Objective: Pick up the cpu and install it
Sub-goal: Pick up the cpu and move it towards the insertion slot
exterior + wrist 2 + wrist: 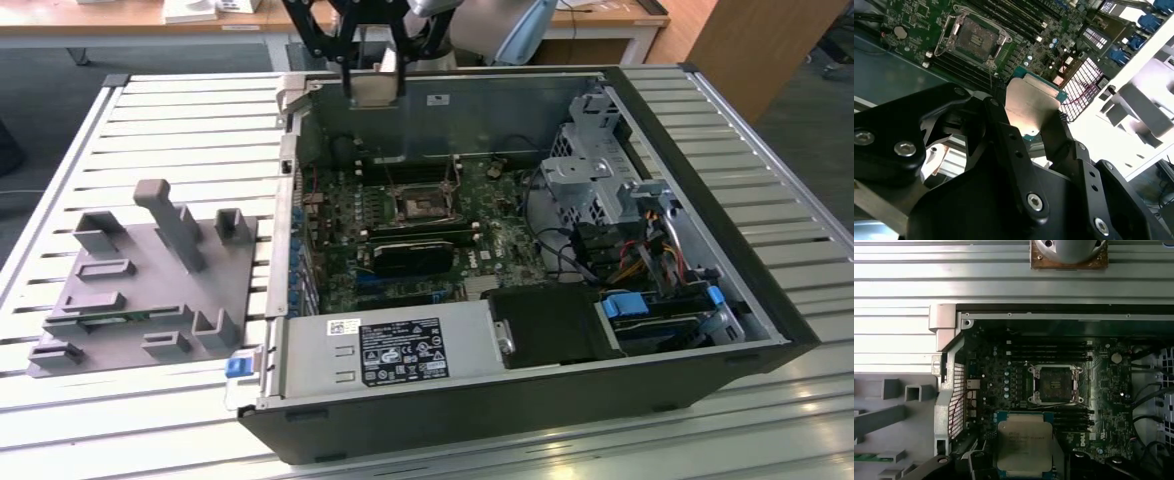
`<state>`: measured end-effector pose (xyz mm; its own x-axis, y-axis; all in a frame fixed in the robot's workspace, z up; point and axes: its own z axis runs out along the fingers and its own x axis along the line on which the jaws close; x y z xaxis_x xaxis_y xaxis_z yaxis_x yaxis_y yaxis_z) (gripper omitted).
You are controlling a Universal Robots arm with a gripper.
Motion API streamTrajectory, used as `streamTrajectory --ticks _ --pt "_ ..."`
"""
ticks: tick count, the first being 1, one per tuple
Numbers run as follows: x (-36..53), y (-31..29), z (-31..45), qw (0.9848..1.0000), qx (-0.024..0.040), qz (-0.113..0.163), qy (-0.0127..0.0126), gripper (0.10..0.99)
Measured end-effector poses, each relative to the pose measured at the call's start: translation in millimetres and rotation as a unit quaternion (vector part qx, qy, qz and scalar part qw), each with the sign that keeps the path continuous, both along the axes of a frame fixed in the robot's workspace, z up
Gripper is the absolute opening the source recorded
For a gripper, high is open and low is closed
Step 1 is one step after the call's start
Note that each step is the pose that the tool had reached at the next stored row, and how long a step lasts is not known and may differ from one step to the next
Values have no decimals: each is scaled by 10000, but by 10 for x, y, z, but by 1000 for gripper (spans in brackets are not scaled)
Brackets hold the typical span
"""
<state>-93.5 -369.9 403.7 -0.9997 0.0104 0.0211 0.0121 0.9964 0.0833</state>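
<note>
Above the far end of the open computer case (534, 400), hanging high: end effector (375, 72) closed on the cpu (1031, 105), pinching two opposite edges, metal top bare in both wrist views. Pick-up done, judged from the chip held well apart from the grey holder block (147, 270) on the bench (174, 120). Installation left: socket (1055, 384) bare, nothing seated, well below the chip. Open room over the motherboard (1109, 390) around the socket. Tighter near the case's far wall, and toward the drive cage (601, 160) and cables (641, 240) at the exterior view's right.
</note>
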Motion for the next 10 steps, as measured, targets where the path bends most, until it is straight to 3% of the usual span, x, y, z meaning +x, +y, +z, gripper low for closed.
streamTrajectory --ticks 10 --pt "138 38 -10 10000 0 0 0 529"
